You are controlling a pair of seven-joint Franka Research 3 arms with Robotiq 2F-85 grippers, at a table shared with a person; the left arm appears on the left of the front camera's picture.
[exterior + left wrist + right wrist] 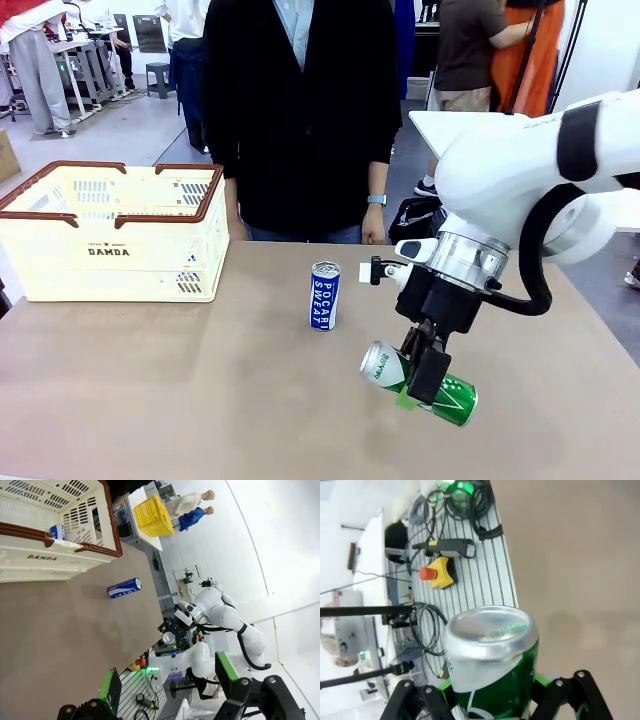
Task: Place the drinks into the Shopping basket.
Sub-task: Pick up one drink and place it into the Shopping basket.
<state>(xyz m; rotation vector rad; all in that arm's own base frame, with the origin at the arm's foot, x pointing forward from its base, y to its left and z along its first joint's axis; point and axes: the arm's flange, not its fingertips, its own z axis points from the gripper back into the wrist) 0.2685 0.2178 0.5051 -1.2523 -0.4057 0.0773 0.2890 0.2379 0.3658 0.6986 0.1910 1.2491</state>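
Right gripper (424,372) clamps tight on the tilted green can (458,397), lower right. Blue Pocari Sweat can (325,295) stands upright mid-frame, DAMDA basket (110,255) at left. Left gripper (167,677) gapes wide, holding nothing.

the flat brown table (150,390) is bare from the big cream-white plastic basket with slots and brown handles (110,255) over to the slim blue metal can (325,296), so there is wide room to pass there. the blue can stands up in the middle, well apart from the basket. to its right the black right gripper (425,372) hangs low, closed on a green metal can (452,396). the basket's top is open, and a second blue can (57,531) sits inside by one wall. a person in a dark jacket (300,120) stands close behind the far edge.
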